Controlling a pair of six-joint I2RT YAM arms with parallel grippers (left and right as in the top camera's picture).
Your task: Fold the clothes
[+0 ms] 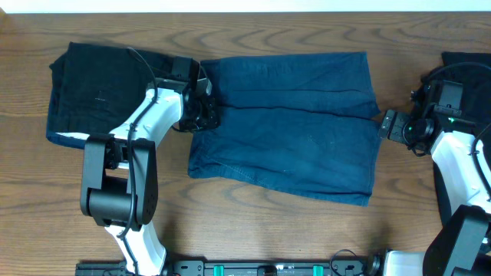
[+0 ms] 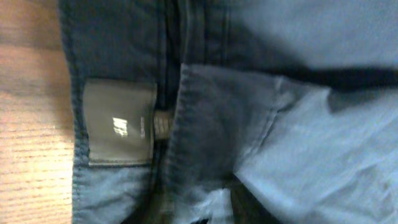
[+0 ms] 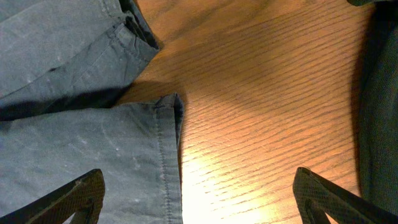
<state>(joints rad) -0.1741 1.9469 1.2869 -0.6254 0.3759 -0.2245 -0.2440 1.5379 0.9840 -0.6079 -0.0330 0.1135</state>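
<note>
The navy-blue denim garment [image 1: 291,126] lies folded flat in the middle of the table. My left gripper [image 1: 202,113] is at its left edge, by the waistband. In the left wrist view the denim [image 2: 298,155] fills the frame, a grey label [image 2: 121,121] shows, and a fold bunches up at the jaws [image 2: 205,216], which look shut on it. My right gripper [image 1: 389,124] is at the garment's right edge. It is open [image 3: 202,205], with one finger over the denim hem [image 3: 93,149] and the other over bare wood.
A black cloth piece [image 1: 100,80] with a white edge [image 1: 73,137] lies at the far left, under the left arm. Another black cloth [image 1: 468,69] lies at the far right and shows in the right wrist view [image 3: 379,124]. The table is brown wood [image 1: 253,222].
</note>
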